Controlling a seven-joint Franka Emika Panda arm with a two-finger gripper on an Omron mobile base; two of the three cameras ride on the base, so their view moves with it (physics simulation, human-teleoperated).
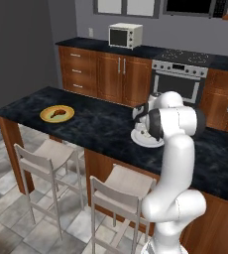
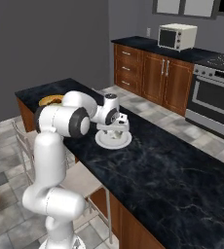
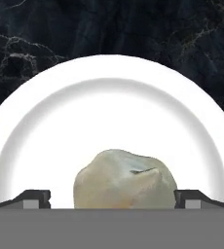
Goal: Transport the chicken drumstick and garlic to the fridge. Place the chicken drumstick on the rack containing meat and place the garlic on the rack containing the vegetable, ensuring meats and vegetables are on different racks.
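Observation:
The garlic [image 3: 124,179], an off-white bulb, lies on a white plate [image 3: 109,97] on the black island counter. My gripper [image 3: 113,197] hangs just above it, open, with one fingertip on each side of the bulb and neither touching it. From the base cameras the hand [image 1: 142,119] [image 2: 115,121] points down over the white plate [image 1: 148,143] [image 2: 115,142]. The chicken drumstick [image 1: 58,112] rests on a yellow plate [image 1: 56,114] near the island's left end; the arm partly hides that yellow plate [image 2: 49,100] in the right base view. The fridge is out of view.
Two pale stools [image 1: 45,151] [image 1: 122,184] stand along the island's near side. Behind it run wooden cabinets with a microwave [image 1: 126,34] and an oven [image 1: 179,79]. Dark marble counter [image 2: 172,170] stretches to the right of the white plate.

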